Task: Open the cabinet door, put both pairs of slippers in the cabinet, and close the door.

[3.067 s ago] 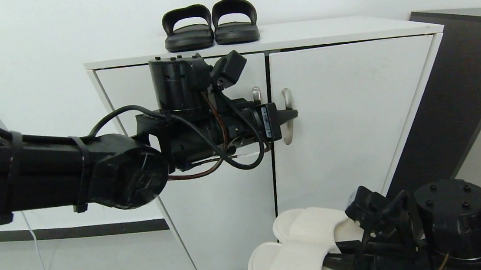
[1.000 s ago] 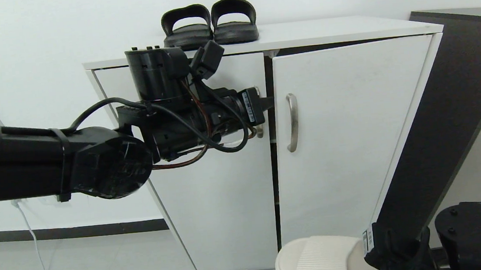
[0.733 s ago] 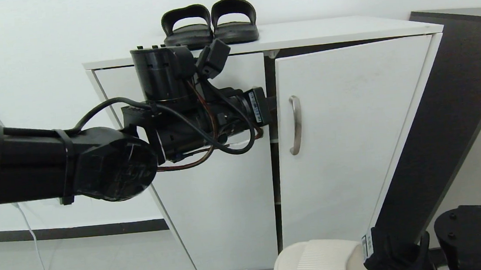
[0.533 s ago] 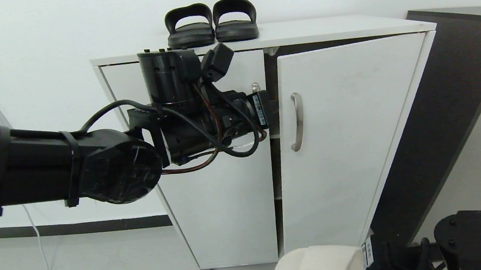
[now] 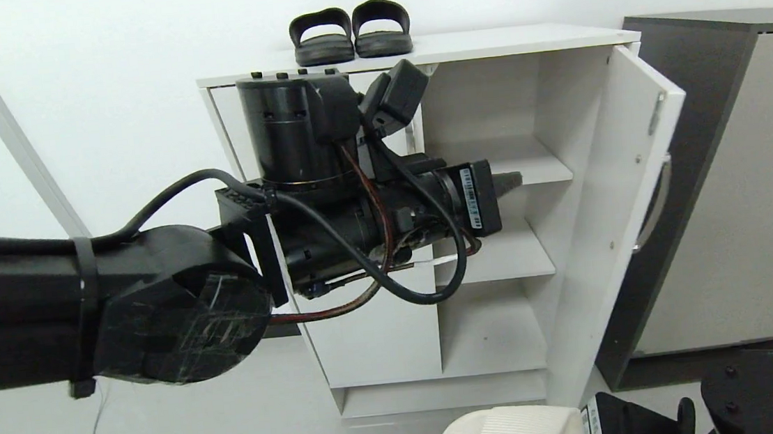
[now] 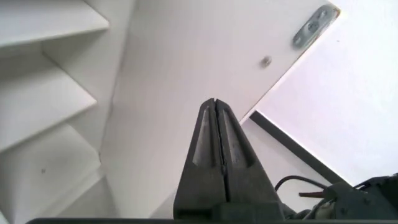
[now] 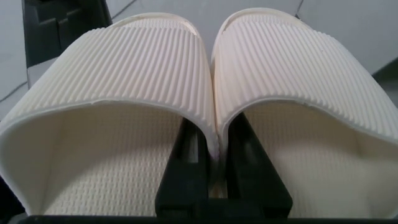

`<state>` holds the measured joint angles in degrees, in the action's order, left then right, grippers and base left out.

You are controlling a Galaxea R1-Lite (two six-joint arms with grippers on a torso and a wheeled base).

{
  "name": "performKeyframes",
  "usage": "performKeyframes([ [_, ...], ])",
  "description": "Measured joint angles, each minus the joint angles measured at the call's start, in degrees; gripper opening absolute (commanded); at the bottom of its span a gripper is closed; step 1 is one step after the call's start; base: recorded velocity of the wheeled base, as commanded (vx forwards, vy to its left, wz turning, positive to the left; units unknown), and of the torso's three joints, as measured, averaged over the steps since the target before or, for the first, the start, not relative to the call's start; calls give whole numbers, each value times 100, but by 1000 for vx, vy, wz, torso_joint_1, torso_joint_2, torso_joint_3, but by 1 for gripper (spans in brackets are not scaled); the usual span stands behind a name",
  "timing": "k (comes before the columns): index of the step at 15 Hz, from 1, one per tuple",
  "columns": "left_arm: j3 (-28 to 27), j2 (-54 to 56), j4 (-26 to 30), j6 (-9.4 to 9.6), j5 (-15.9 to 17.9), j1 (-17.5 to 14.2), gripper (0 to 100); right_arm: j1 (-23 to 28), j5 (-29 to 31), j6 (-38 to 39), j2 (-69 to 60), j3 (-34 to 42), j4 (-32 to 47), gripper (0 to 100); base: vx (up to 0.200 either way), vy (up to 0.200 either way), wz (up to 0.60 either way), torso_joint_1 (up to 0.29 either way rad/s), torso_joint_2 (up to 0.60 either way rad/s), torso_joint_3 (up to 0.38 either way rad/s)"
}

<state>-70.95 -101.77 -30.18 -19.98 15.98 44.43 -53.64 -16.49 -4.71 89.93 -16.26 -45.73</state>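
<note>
We find right cabinet door [image 5: 600, 261] standing wide open, shelves [image 5: 501, 252] exposed. Our left tool [image 6: 215, 112] hangs before opening, jaws pressed together, gripping nothing. Our right tool [image 7: 214, 155], low near cabinet [image 5: 518, 39] base, pinches touching inner edges of cream slippers [image 7: 155, 81]. On cabinet top, black slippers [image 5: 350, 30] sit side by side.

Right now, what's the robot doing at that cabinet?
The cabinet has its right door swung wide open, showing the shelves. The left claw, shut and holding nothing, hangs in front of the open compartment. The right claw is shut on the cream slippers, pinching their two adjoining sides, low in front of the cabinet. The black slippers sit on the cabinet top. Neither pair is inside yet.
</note>
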Motion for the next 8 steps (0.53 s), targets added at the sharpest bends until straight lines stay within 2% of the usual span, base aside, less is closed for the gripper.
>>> performKeyframes([
  [2,23,85,7,6,-96,-224,0,118,174,59,80,-168,0,0,0,0,0,0,0,0],
  [3,61,157,29,26,-391,-425,0,265,541,193,152,-335,7,0,0,0,0,0,0,0],
  [5,212,351,68,132,-1235,-764,0,502,1431,770,334,-805,13,0,0,0,0,0,0,0],
  [8,500,847,180,268,-2118,-1046,0,794,2845,1308,767,-1576,29,0,0,0,0,0,0,0],
])
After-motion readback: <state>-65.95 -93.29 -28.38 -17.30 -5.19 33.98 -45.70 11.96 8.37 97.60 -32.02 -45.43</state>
